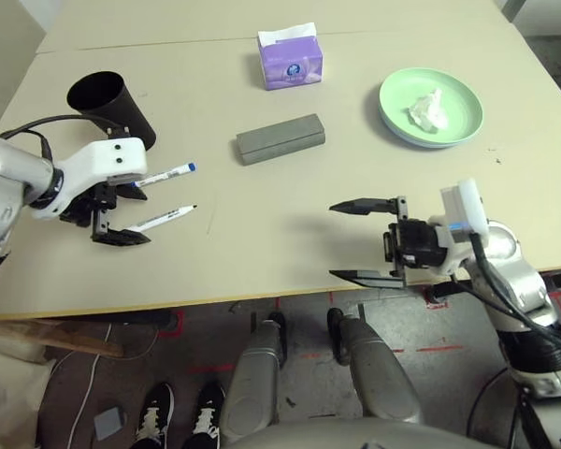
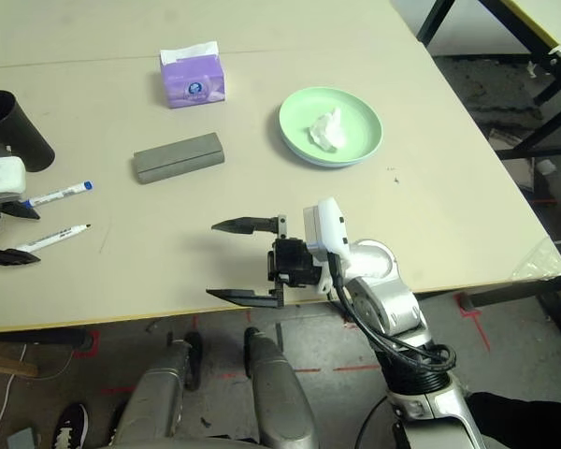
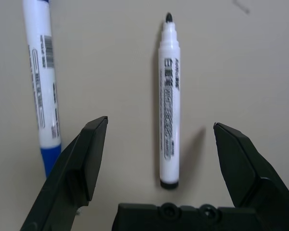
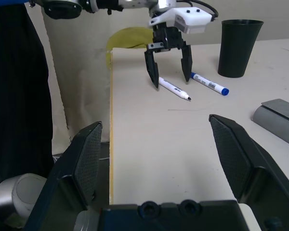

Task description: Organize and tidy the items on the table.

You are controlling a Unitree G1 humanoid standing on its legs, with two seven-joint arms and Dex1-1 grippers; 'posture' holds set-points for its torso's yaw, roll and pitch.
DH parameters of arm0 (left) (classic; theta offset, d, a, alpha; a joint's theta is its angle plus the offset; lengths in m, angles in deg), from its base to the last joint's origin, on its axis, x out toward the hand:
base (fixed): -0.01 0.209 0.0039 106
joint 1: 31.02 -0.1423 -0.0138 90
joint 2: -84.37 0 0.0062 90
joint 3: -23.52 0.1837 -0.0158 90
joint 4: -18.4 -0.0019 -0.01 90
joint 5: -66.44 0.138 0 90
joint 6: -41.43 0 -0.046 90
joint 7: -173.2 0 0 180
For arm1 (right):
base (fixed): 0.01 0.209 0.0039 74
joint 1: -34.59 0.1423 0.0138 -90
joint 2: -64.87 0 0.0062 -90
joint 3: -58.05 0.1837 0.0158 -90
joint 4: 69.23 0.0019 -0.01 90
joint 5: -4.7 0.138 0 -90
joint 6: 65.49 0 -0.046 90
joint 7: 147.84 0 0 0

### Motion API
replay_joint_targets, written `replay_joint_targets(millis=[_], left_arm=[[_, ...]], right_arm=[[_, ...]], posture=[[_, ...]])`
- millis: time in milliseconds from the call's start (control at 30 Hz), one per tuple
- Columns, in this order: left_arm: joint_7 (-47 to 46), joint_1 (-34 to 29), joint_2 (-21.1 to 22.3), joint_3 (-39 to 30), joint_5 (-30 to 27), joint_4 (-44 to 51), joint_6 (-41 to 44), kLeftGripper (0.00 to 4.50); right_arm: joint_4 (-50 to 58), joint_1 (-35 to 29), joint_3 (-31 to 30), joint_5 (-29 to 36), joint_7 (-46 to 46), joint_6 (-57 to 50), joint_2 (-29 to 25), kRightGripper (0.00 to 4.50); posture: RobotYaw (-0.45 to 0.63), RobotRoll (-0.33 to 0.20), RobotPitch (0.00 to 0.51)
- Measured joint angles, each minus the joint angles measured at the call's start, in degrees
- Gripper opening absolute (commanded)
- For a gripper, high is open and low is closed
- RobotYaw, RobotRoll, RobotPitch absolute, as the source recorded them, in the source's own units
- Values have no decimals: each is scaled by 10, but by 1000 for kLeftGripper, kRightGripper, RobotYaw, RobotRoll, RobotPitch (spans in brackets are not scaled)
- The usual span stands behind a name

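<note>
The left gripper hangs wide open and empty over the black-tipped marker, one finger on each side of it, so closing would likely pinch it. The blue-capped marker lies just beside, at twelve o'clock. The black cup, farther at twelve, may receive both. The right gripper waits open and empty at three o'clock, over the table edge.
</note>
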Motion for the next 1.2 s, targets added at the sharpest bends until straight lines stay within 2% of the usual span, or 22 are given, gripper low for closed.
replay_joint_targets(millis=[367,467,667,733,800,833,1067,1200], left_arm=[[-19,-3,-31,-13,-1,-3,12,4471],[-20,-12,-34,-19,-2,7,19,3839],[-20,-26,-38,-27,-9,28,33,1839],[-20,-27,-39,-27,-10,35,40,1044],[-20,-27,-39,-29,-11,38,48,395],[-20,-27,-39,-29,-11,39,51,244],[-13,-24,-39,-35,-27,45,81,245],[9,6,-34,-52,-70,65,156,245]], right_arm=[[5,1,0,0,-8,-9,-2,4500],[7,3,0,0,-12,-11,-2,4500],[15,16,0,0,-20,-18,-2,4500],[16,21,0,0,-21,-19,-2,4500],[15,27,0,0,-22,-19,-2,4500],[14,31,1,0,-22,-19,-2,4500],[7,39,1,0,-23,-19,-2,4500],[5,38,1,0,-22,-19,-2,4500]], posture=[[-219,0,269],[-221,0,270],[-219,0,267],[-217,0,265],[-213,0,263],[-213,0,263],[-204,0,267],[-187,0,271]])
